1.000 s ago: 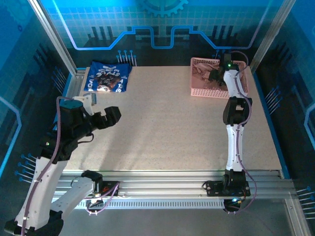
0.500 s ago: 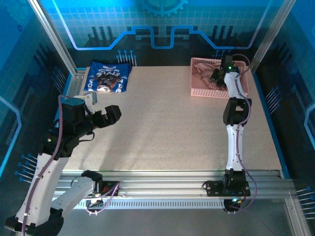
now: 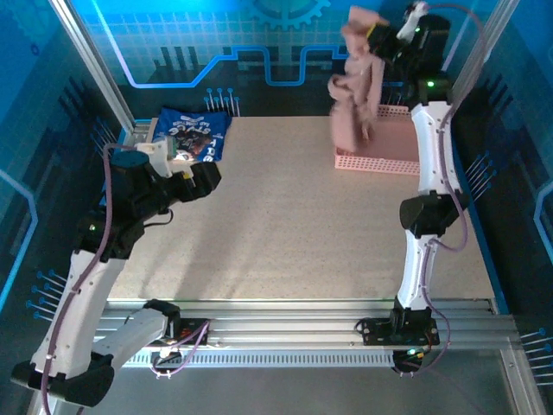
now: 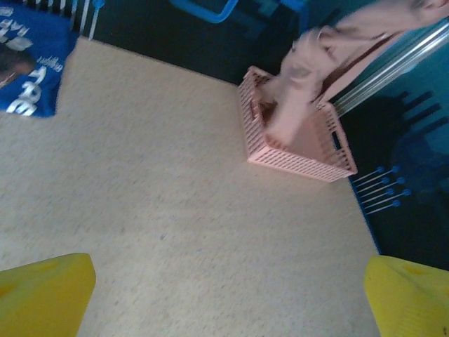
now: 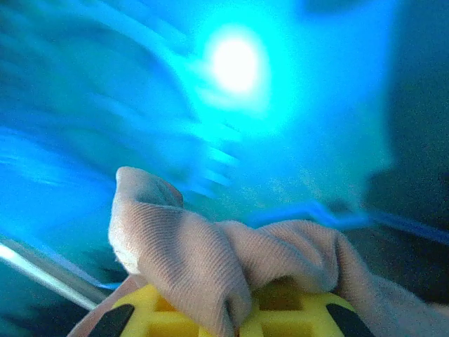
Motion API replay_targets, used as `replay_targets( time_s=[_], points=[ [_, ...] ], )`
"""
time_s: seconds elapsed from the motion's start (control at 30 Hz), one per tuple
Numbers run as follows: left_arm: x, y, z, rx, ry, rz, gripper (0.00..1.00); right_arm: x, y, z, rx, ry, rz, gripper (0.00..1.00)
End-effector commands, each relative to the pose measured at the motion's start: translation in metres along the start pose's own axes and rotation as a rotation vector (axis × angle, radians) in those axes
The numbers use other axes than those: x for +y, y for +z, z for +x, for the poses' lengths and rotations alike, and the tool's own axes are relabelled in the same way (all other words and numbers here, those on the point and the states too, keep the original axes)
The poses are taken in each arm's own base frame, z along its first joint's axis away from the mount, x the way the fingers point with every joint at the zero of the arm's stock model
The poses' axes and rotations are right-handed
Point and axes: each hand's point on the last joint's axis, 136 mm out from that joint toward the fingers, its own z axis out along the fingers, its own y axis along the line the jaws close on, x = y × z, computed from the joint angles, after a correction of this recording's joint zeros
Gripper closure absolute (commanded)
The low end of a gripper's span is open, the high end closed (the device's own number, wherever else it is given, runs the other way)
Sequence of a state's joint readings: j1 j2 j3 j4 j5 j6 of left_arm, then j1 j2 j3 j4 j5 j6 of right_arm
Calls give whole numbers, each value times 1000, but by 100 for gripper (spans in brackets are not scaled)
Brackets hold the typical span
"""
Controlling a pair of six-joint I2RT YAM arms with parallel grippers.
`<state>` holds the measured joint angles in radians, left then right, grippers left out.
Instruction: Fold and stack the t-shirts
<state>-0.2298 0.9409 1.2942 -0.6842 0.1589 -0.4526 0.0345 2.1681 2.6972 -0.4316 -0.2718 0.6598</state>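
1. Serving as work surface: bench (image 3: 285,233); no stack on it yet.
2. Pink t-shirt (image 3: 352,95): crumpled and unfolded, hanging in the air over the far right corner; its folding is wholly left to do.
3. Basket (image 3: 380,161): far right corner, beneath the hanging shirt.
4. Navy t-shirt (image 3: 192,130): far left corner, lying compact, seemingly folded; judged the stack's base.
5. Right gripper (image 3: 380,33): jaws clamped on the pink t-shirt.
6. Left gripper (image 3: 206,177): jaws wide apart, holding nothing, near the left edge.
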Motion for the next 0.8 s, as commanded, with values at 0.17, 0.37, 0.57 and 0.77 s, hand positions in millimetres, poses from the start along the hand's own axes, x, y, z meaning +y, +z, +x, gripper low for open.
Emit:
replay_targets(
  time_s=[0.17, 0.37, 0.57, 0.77],
  points=[
    [-58, -10, -70, -170, 138, 177, 1, 226, -114, -58, -134, 23, -546, 100],
    [-80, -32, -96, -250, 174, 215, 1, 301, -157, -42, -115, 74, -690, 100],
    [-73, -53, -88, -278, 175, 189, 1, 292, -130, 23, 96, 77, -564, 100],
    [-54, -51, -43, -191, 148, 192, 1, 238, -90, 125, 363, 40, -345, 100]
  ],
)
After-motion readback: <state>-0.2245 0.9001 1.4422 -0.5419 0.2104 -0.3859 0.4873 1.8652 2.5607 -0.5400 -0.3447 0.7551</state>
